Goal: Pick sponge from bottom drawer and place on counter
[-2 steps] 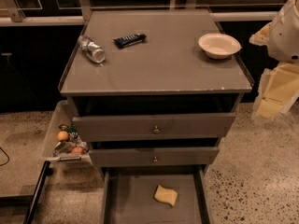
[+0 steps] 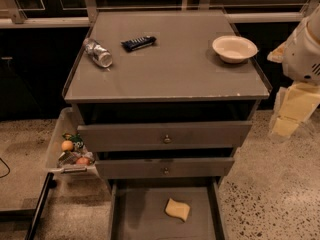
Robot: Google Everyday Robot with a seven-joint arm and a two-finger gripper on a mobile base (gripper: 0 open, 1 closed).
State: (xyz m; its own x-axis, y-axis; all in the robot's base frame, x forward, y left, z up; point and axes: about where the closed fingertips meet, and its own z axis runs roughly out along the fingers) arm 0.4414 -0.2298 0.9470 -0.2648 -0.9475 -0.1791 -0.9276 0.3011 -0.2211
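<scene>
Beside the flat grey counter's (image 2: 170, 69) right edge, fully open, the gripper (image 2: 292, 115) should descend squarely over the pale yellow flat sponge (image 2: 177, 209) in the wide grey bottom drawer (image 2: 137, 216).

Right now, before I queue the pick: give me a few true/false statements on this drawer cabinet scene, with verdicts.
1. The pale yellow flat sponge lies on the floor of the open wide grey bottom drawer. True.
2. The round white bowl sits at the front left of the flat grey counter. False: it sits at the rear right.
3. The end effector is inside the drawer, on the sponge. False: it is off the cabinet's right side, well away from the sponge.
4. A clear plastic bottle lies on its side on the counter's left. True.
</scene>
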